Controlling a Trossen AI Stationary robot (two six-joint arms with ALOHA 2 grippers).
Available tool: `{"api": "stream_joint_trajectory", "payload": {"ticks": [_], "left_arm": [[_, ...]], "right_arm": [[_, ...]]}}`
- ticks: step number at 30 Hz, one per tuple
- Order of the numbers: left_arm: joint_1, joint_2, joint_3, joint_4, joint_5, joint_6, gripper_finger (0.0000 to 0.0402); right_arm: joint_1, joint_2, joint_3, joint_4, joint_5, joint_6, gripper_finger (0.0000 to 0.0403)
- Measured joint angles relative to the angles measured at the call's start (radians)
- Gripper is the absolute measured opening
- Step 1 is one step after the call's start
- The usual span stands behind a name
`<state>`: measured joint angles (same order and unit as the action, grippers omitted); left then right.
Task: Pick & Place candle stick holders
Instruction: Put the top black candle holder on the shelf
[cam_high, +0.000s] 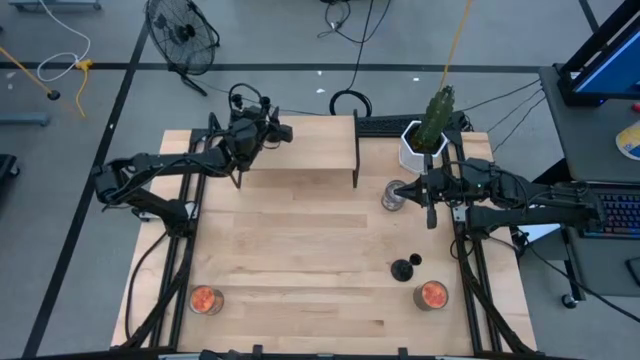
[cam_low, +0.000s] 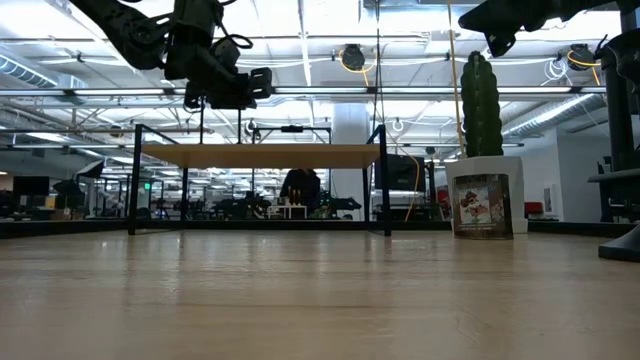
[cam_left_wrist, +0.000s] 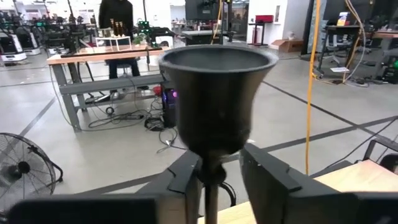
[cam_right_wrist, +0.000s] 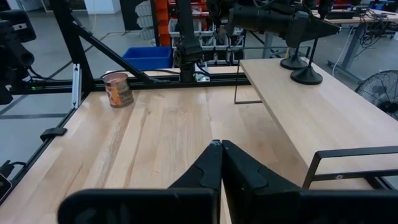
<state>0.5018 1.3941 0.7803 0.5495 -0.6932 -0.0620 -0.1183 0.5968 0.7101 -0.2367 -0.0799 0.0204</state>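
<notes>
A black candle stick holder (cam_left_wrist: 214, 93) stands between the fingers of my left gripper (cam_left_wrist: 221, 158). Its cup top rises above them. My left gripper (cam_high: 280, 131) is level over the far left of the raised wooden shelf (cam_high: 300, 150) and stands open. In the right wrist view, two holders rest on their round bases (cam_right_wrist: 306, 76) (cam_right_wrist: 292, 62) on the shelf under that gripper. Another holder (cam_high: 403, 268) stands on the table at the near right. My right gripper (cam_right_wrist: 221, 146) is shut and holds nothing, above the table's right side (cam_high: 432, 215). My left gripper has its fingers level on either side of the holder's thin stem (cam_left_wrist: 211, 193), just below the cup. One finger (cam_left_wrist: 186, 177) is close against the stem; I cannot tell whether it touches. The other finger (cam_left_wrist: 267, 180) stands clear of it. The holder is upright.
Three cans stand on the table: near left (cam_high: 204, 300), near right (cam_high: 432, 295) and right of the shelf (cam_high: 393, 195). A cactus in a white pot (cam_high: 425, 140) is at the far right. The shelf's black frame legs (cam_high: 357, 180) reach down to the table.
</notes>
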Motion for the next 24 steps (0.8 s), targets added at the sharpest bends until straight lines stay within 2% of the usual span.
{"api": "stream_joint_trajectory", "payload": {"ticks": [4,12,17,24], "left_arm": [[0.000,0.000,0.000,0.000,-0.064,-0.003,0.0164],[-0.028,-0.003,0.000,0.000,-0.058,-0.014,0.0221],[-0.055,-0.003,0.000,-0.003,-0.065,0.012,0.0232],[-0.083,-0.003,0.000,-0.034,-0.139,0.031,0.0228]], "right_arm": [[0.000,0.000,0.000,0.000,-0.002,0.001,0.0000],[0.000,0.000,0.000,0.000,-0.003,0.002,0.0000],[0.000,0.000,0.000,0.000,-0.003,0.002,0.0000],[0.000,0.000,0.000,0.000,-0.003,0.002,0.0000]]}}
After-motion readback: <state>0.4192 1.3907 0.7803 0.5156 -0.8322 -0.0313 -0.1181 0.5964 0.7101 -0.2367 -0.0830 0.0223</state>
